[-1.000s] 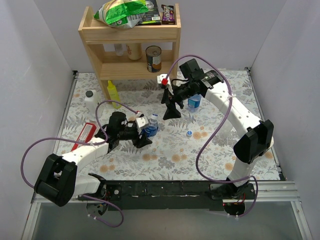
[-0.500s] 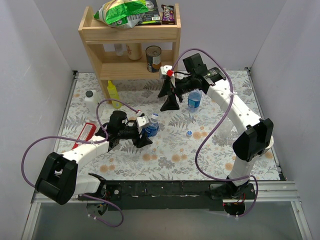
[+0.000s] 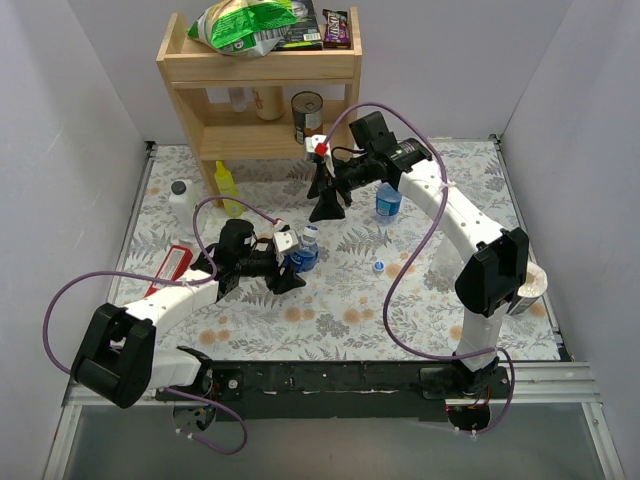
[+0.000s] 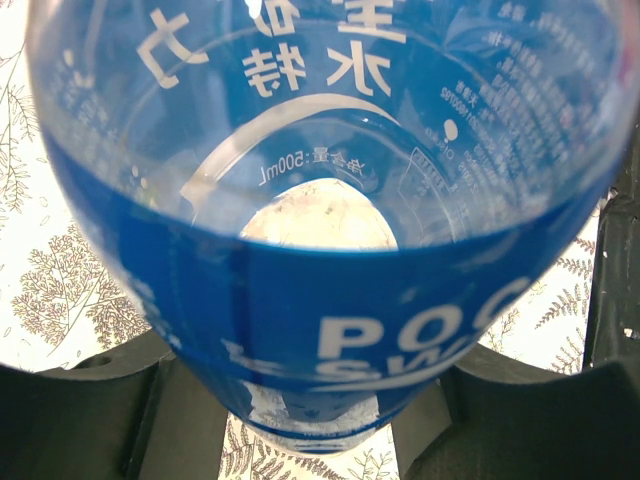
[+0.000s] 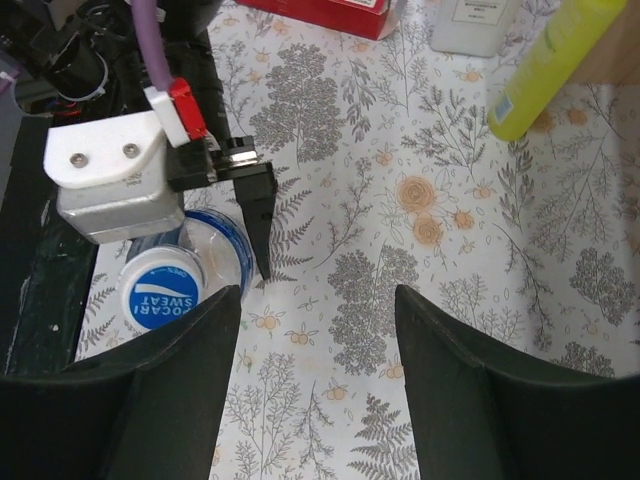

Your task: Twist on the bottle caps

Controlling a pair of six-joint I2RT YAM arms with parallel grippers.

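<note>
Top view: L gripper (image 3: 287,264) is closed round a blue-label bottle (image 3: 303,256) standing upright mid-table, approx centre of the floral table (image 3: 440,320). A pale-topped cap (image 3: 308,233) sits on its neck; can't tell if it's tight. R gripper (image 3: 323,198) hangs over the far part of the table in front of the wooden shelf (image 3: 190,120), jaws spread wide, nothing in them. 2nd bottle (image 3: 388,202), also w/ blue label, stands just right of R gripper, apart from it; its top is unclear. Loose cap (image 3: 379,267) lies on the table betw the two bottles, nearer the front, touching neither. Yellow bottle (image 3: 228,187) and white bottle (image 3: 182,200) stand at far left, red box (image 3: 170,270) lies near the L arm.

L wrist: the held bottle (image 4: 330,250) fills the frame, blue band w/ white print, pinched betw black fingers (image 4: 90,420) at both lower corners.

R wrist: own fingers (image 5: 500,390) wide apart, only tablecloth betw them. Below-left, L gripper's white body and one black finger (image 5: 258,220) sit against the held bottle; its cap (image 5: 160,293) shows blue w/ white lettering, seen from above. Yellow bottle (image 5: 555,60) at top right, red box (image 5: 330,10) at top edge.
</note>
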